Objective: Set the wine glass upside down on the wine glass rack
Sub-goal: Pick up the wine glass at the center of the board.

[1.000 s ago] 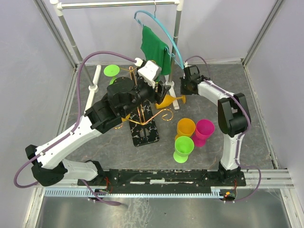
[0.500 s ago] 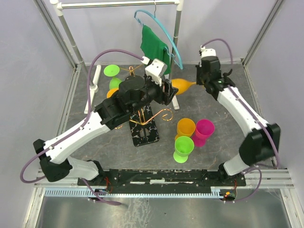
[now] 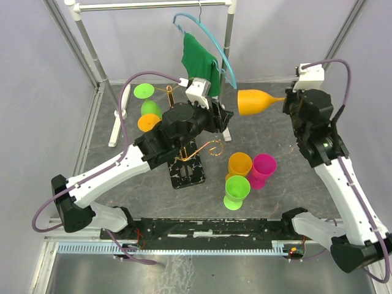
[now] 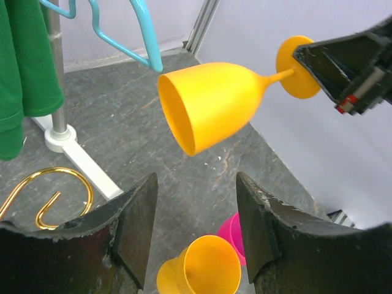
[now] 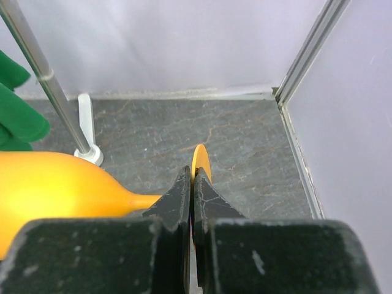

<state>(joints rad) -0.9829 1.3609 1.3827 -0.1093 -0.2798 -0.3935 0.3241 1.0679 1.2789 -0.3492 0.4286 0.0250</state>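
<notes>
An orange wine glass [image 3: 252, 102] lies sideways in the air, its mouth toward the left arm. My right gripper [image 3: 289, 101] is shut on its round foot [image 5: 200, 162], and the bowl [image 5: 49, 190] stretches off to the left. In the left wrist view, the glass [image 4: 211, 104] hangs above and ahead of my left gripper [image 4: 195, 181], which is open with nothing between its fingers. The gold wine glass rack [image 3: 185, 150] stands on its black marbled base [image 3: 190, 173] under the left arm [image 3: 177, 125]. One gold scroll [image 4: 46, 190] shows near the left fingers.
A green glass [image 3: 149, 108] and an orange glass [image 3: 148, 122] hang at the rack's left side. Orange [image 3: 239, 164], pink [image 3: 264, 166] and green [image 3: 236, 188] glasses stand on the table right of the rack. The white clothes rail [image 3: 230, 43] carries a green cloth [image 3: 199, 61] and blue hanger [image 3: 211, 43].
My right arm has lifted the orange glass off the table and swung up and to the right with it. The left gripper has shifted slightly to the right and its jaws have narrowed a little.
</notes>
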